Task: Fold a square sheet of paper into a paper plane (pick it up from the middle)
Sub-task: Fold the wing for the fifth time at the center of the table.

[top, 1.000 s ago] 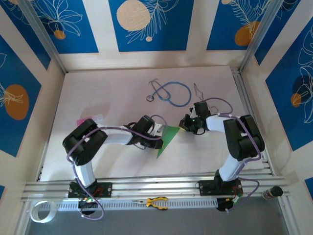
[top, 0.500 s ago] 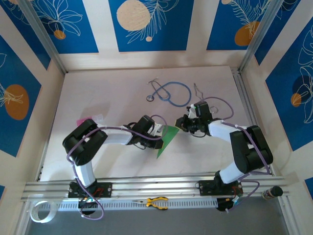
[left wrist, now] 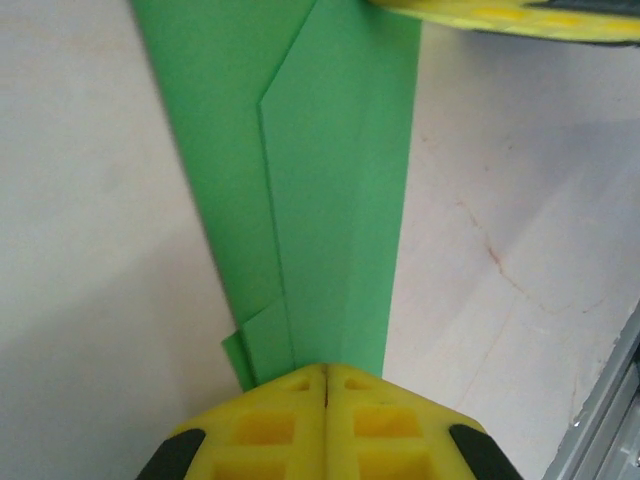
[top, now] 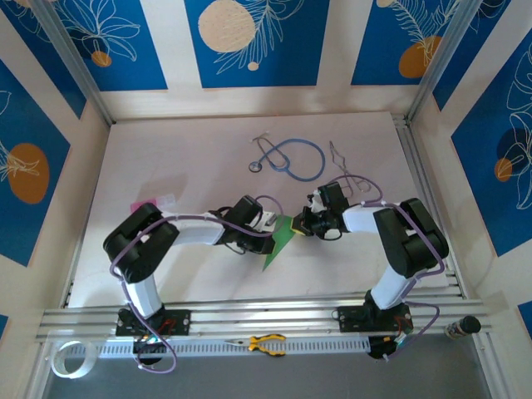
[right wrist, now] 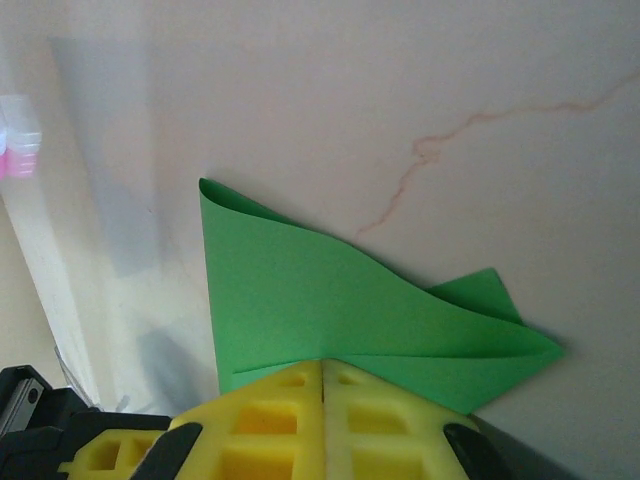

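Both my tools have their yellow fingers shut flat together with nothing caught between them. My left tool (left wrist: 326,372) has its tips on the left edge of the green sheet of paper (left wrist: 320,200). My right tool (right wrist: 323,365) sits at the sheet's far right corner. The sheet lies mid-desk between the two tools, already folded into a long narrow wedge with layered flaps. From my right wrist I see one flap bowing up off the desk (top: 166,150).

I judge this a creasing step. One tool should pin the paper while the other slides along the fold, pressing lightly so the sheet neither skids nor tears, and working the bowed flap flat from the crease outward.

The blue stethoscope (top: 291,158) lies well beyond, the pink and white piece (top: 150,202) far left, and the pliers (top: 266,342) on the near rail. None of them obstructs. The real hazard is my own tools, which are almost touching.
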